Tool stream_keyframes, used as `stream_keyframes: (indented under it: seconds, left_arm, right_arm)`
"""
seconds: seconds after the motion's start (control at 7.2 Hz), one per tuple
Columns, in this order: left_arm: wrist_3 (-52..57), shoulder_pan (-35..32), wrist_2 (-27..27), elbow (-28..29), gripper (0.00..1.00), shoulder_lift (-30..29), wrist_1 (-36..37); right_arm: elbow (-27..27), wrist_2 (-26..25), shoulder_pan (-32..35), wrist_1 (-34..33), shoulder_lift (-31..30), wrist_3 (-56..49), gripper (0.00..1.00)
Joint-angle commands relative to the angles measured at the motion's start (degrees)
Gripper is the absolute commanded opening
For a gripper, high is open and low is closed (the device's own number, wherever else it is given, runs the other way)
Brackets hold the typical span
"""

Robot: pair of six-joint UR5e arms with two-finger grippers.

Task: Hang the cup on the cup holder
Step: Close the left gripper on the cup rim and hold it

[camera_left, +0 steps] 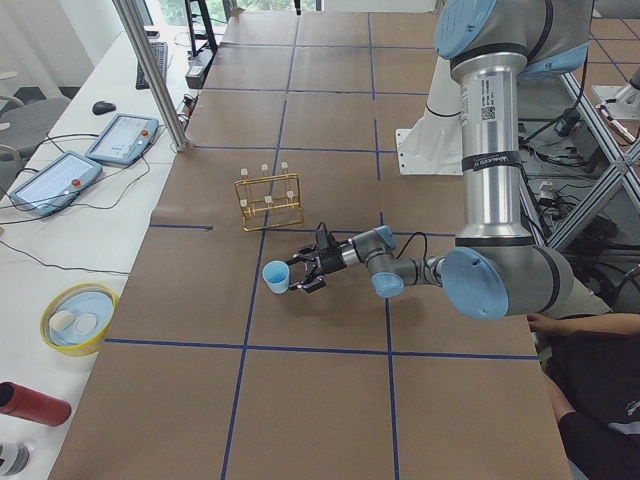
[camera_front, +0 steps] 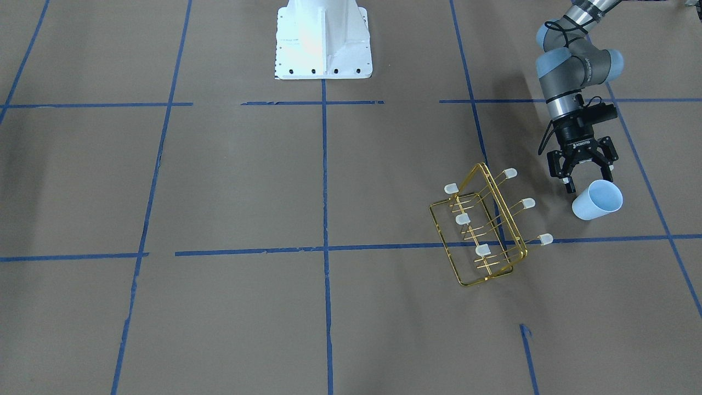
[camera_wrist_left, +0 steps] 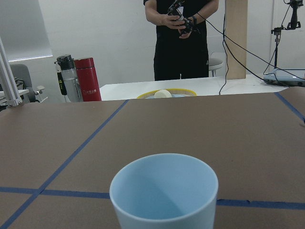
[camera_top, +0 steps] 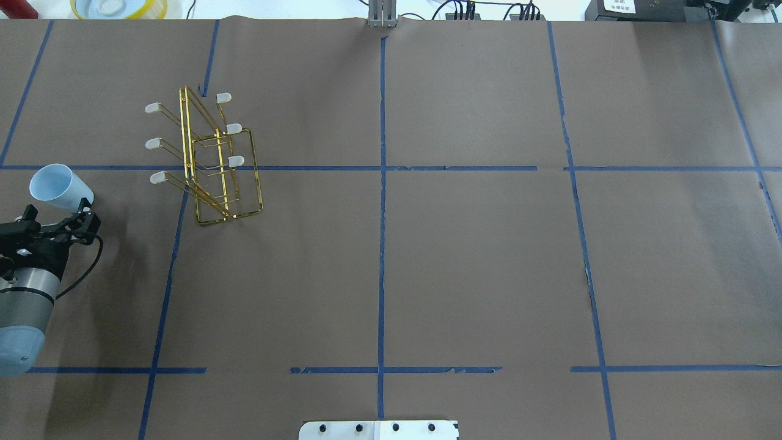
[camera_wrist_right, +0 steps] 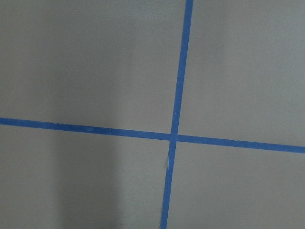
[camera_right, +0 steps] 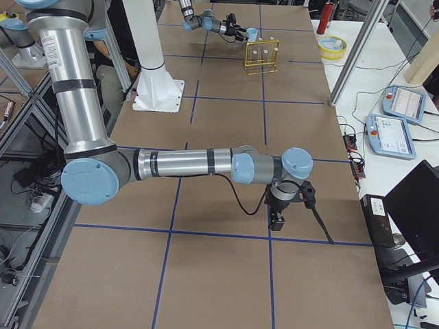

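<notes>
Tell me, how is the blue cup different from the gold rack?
The cup is plain, solid pale blue plastic; the rack is open gold wire with white-capped prongs. The cup is smaller than the rack. The cup stands upright by the open left gripper, while the rack stands free on the table. Nothing hangs on the rack yet.

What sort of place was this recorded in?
Likely a robotics lab: a paper-covered table gridded with blue tape, teach pendants on a side bench, and an operator standing by.

matt plastic cup [camera_front: 598, 200], glossy wire cup holder [camera_front: 482, 230]
</notes>
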Motion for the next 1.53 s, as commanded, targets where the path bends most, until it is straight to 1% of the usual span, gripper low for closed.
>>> stream_keyframes:
  seconds: [0.0, 0.42, 0.69, 0.97, 1.39]
  left_arm:
    - [-0.07, -1.71, -0.68, 1.09, 1.00, -1.05, 0.08]
    - [-0.07, -4.96, -0.50, 4.68, 1.00, -4.22, -1.05]
    - [-0.07, -4.88, -0.42, 9.07, 1.00, -6.67, -5.61]
    - [-0.16, -4.53, -0.42, 11.62, 1.00, -7.82, -8.34]
    - [-0.16, -4.35, -0.42, 12.78, 1.00, -8.26, -9.23]
  right_arm:
    - [0.00, 0.00, 0.02, 0.00, 0.00, 0.00, 1.00]
    - [0.00, 0.00, 0.02, 0.00, 0.00, 0.00, 1.00]
    - [0.00, 0.00, 0.02, 0.00, 0.00, 0.00, 1.00]
    - [0.00, 0.00, 0.02, 0.00, 0.00, 0.00, 1.00]
    - [0.00, 0.00, -0.07, 0.00, 0.00, 0.00, 1.00]
